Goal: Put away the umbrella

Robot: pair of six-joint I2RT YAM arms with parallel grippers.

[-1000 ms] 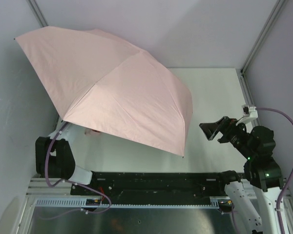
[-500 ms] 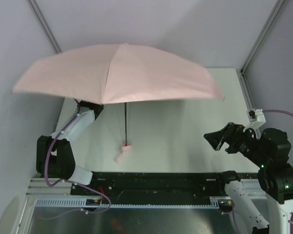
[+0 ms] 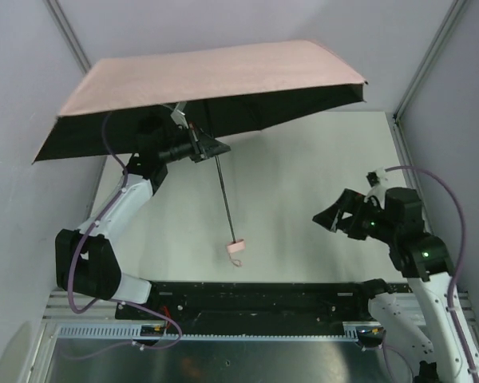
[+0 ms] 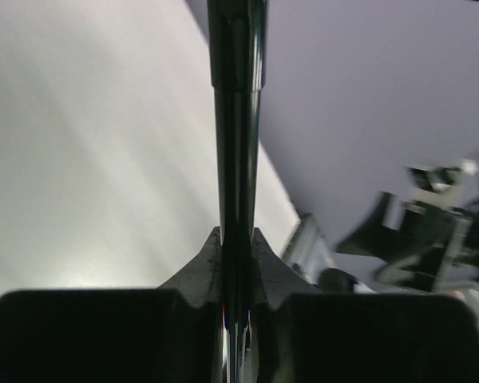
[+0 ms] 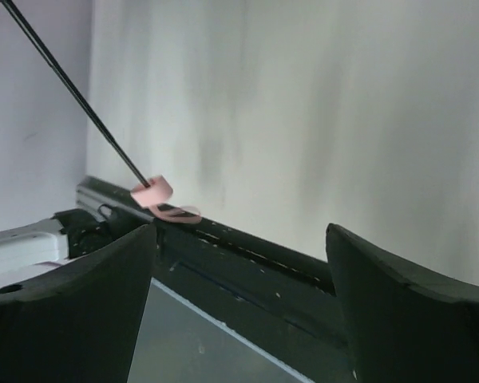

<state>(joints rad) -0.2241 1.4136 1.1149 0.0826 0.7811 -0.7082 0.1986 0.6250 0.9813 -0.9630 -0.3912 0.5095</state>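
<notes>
Pink umbrella [image 3: 207,76] wide open and aloft, so barely started on putting it away.

Clamped the black shaft [image 4: 236,120] tight between the fingers of the left gripper [image 4: 236,249], just under the canopy [image 3: 255,68]; carried the canopy above that gripper, with the handle [image 5: 152,191] and strap [image 5: 180,214] dangling far below it over the table [image 3: 303,183]. Held the right gripper [image 5: 239,271] spread wide and empty, with the handle ahead of it and off to its left, well apart from both fingers. Judged nearly everything left to do: collapsing the canopy, telescoping the shaft, gathering the fabric, then stowing it.
</notes>
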